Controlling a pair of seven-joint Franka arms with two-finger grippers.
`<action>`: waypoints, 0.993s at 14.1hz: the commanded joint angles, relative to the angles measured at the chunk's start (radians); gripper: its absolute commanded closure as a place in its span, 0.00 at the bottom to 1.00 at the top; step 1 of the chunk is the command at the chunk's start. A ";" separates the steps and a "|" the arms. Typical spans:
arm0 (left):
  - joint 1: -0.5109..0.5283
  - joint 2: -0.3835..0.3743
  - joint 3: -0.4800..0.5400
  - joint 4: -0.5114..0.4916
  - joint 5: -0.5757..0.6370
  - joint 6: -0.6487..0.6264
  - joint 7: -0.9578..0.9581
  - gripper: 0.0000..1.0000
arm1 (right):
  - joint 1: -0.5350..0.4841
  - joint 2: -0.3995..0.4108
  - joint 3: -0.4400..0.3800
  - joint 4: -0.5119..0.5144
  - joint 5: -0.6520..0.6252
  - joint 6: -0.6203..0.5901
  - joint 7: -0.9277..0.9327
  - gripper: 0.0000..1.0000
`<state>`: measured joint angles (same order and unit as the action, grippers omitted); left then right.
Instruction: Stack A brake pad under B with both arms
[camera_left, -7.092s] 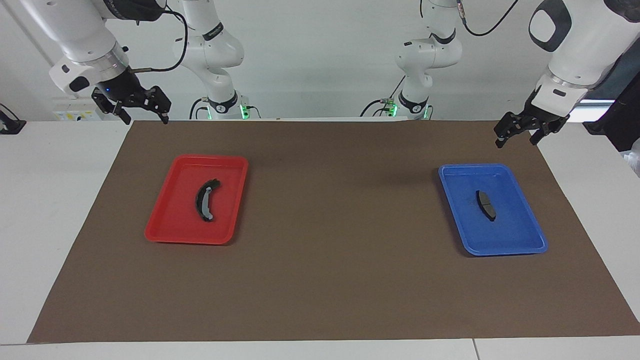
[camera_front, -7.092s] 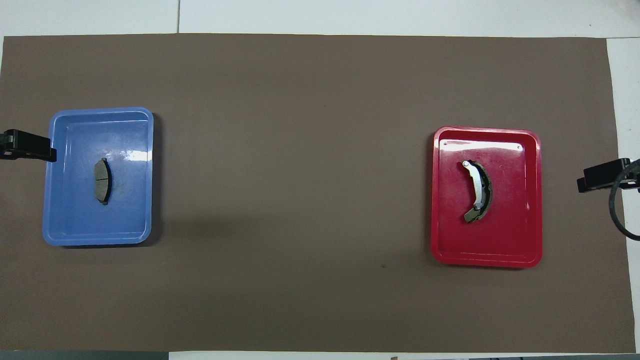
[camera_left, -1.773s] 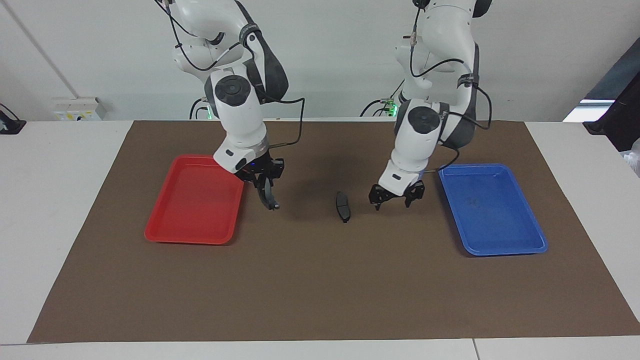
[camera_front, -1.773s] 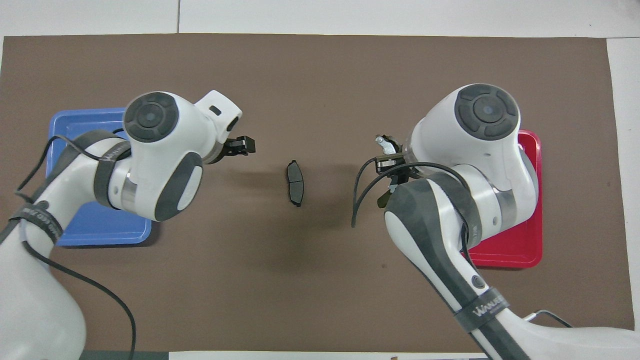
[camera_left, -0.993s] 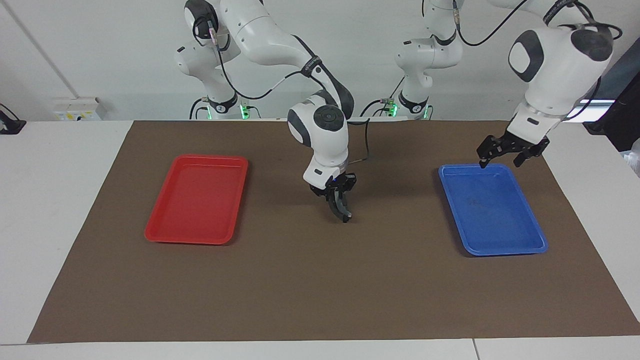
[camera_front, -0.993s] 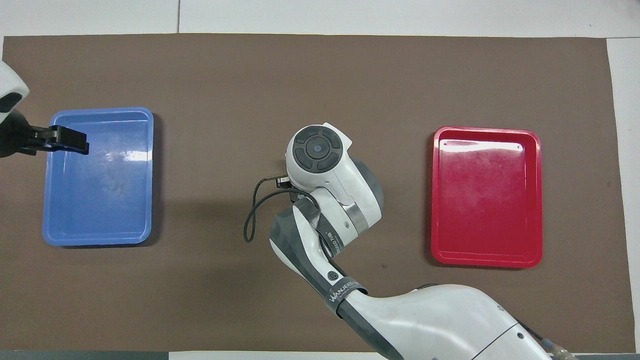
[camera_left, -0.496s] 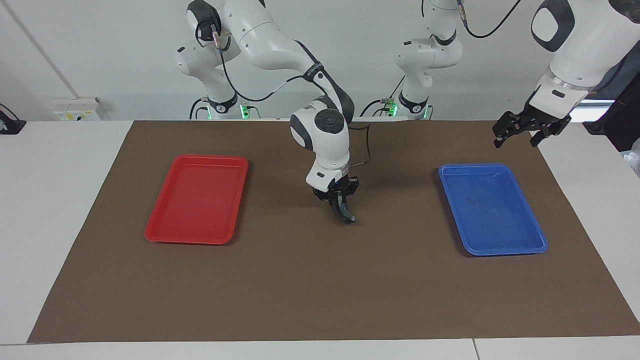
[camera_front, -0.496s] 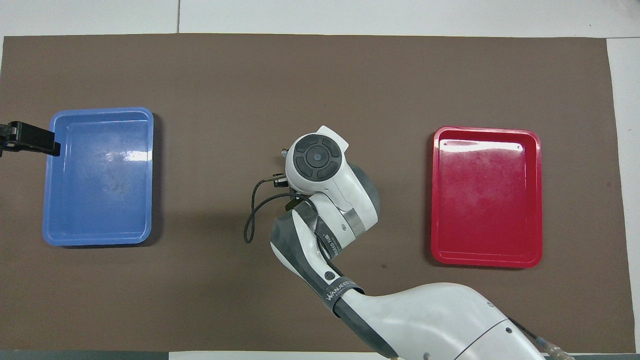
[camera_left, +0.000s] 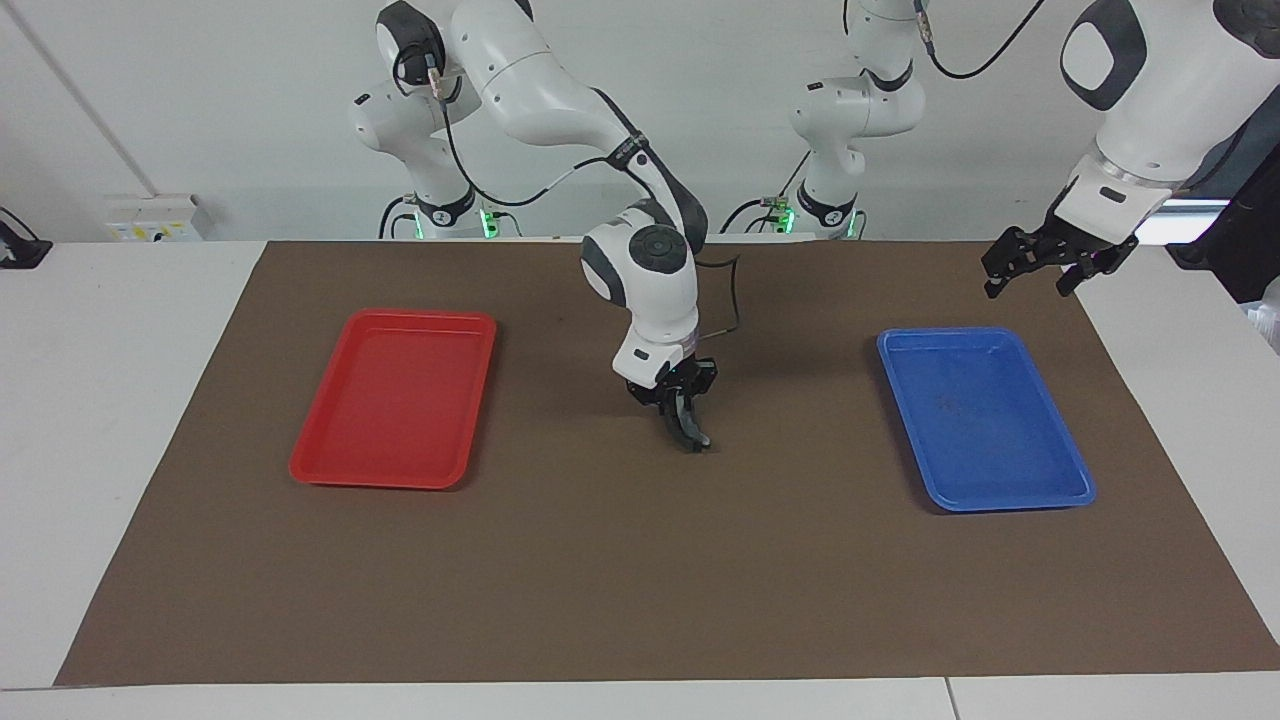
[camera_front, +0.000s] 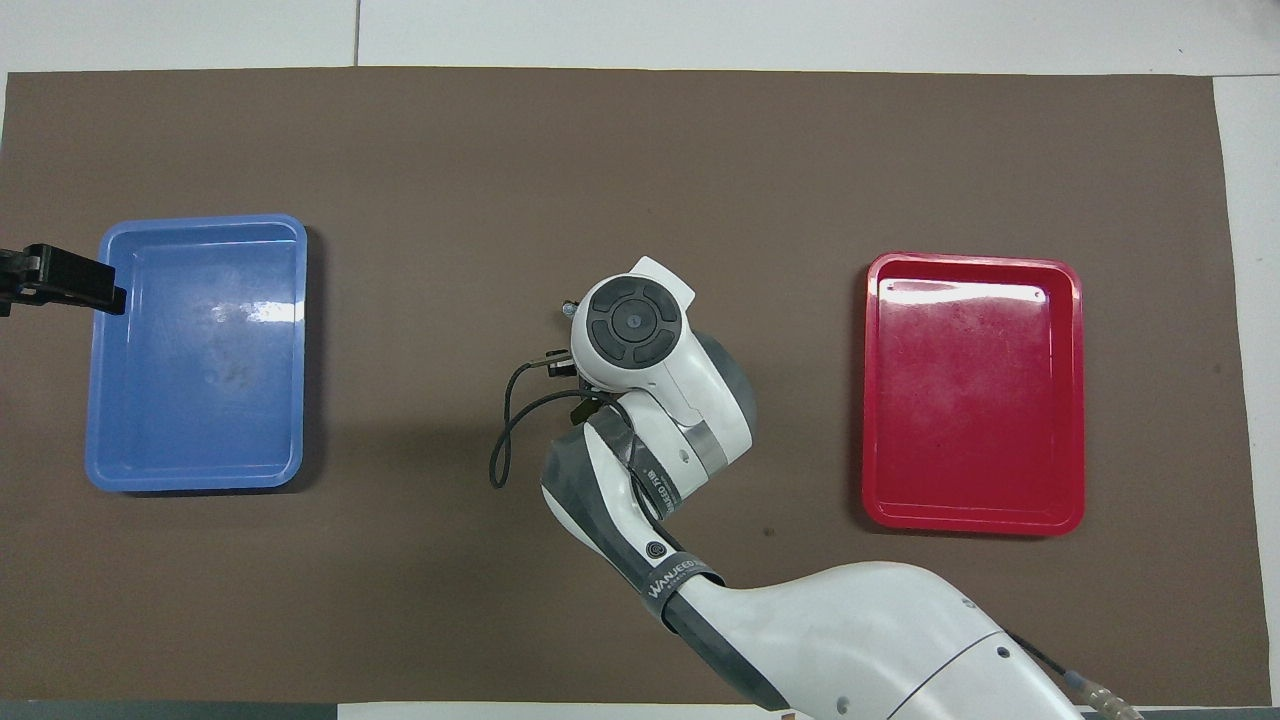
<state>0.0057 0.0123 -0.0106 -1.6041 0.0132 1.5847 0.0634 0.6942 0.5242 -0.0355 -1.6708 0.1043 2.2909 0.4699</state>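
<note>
My right gripper (camera_left: 681, 398) is at the middle of the brown mat, shut on B (camera_left: 692, 432), the curved dark pad. B hangs from the fingers with its lower end down at the mat. The A brake pad is hidden there: I cannot tell it apart from B and the gripper. In the overhead view the right arm's wrist (camera_front: 632, 325) covers both pads. My left gripper (camera_left: 1032, 278) is open and empty. It is raised over the mat's corner beside the blue tray (camera_left: 1000, 502), and in the overhead view the left gripper (camera_front: 98, 290) shows at the tray's edge.
An empty red tray (camera_left: 330, 472) lies toward the right arm's end of the mat. The blue tray, toward the left arm's end, is empty too. The right arm's cable (camera_left: 735, 300) loops beside its wrist.
The right gripper has eased B a little lower and toward the left arm's end. The left gripper has drawn back from over the blue tray and risen to the mat's corner.
</note>
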 joint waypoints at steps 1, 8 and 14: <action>0.011 -0.005 -0.008 0.000 -0.009 -0.015 -0.005 0.00 | 0.004 -0.010 -0.001 -0.024 0.005 0.031 -0.014 0.97; 0.011 -0.005 -0.008 0.000 -0.009 -0.015 -0.005 0.00 | -0.047 -0.108 -0.020 -0.003 -0.050 -0.091 -0.013 0.00; 0.011 -0.005 -0.008 0.000 -0.009 -0.015 -0.005 0.00 | -0.411 -0.386 -0.021 -0.010 -0.074 -0.497 -0.267 0.00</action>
<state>0.0057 0.0123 -0.0106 -1.6041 0.0132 1.5842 0.0634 0.4013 0.2198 -0.0743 -1.6459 0.0363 1.8716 0.3079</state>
